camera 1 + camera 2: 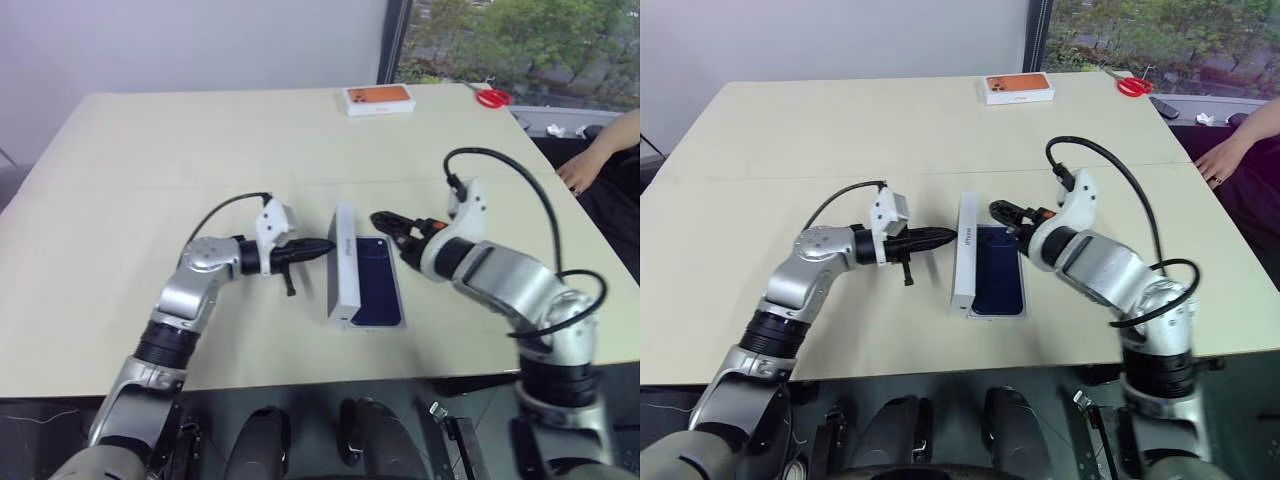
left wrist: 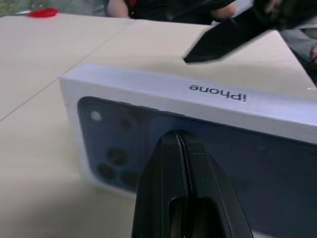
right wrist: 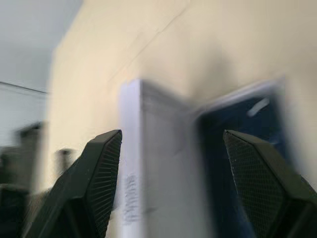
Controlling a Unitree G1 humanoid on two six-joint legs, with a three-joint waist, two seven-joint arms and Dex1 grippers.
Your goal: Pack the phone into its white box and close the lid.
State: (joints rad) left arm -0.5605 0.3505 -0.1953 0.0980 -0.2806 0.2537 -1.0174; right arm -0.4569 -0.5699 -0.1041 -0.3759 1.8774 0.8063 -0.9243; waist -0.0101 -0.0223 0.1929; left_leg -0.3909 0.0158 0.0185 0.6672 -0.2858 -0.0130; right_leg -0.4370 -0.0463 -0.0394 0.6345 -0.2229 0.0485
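In the middle of the frame, your lid [image 1: 341,262] stands on its edge on the desk [image 1: 150,180], beside the phone [image 1: 378,283]. Your left fingers [image 1: 318,248] are pressed together, tips at the lid's outer face. Your right fingers [image 1: 386,221] are spread wide, holding nothing.

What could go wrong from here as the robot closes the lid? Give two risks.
1. The lid stands on edge beside the phone, propped by the shut left gripper; it could topple askew.
2. The right gripper is open and off the lid, so nothing steadies its other side.
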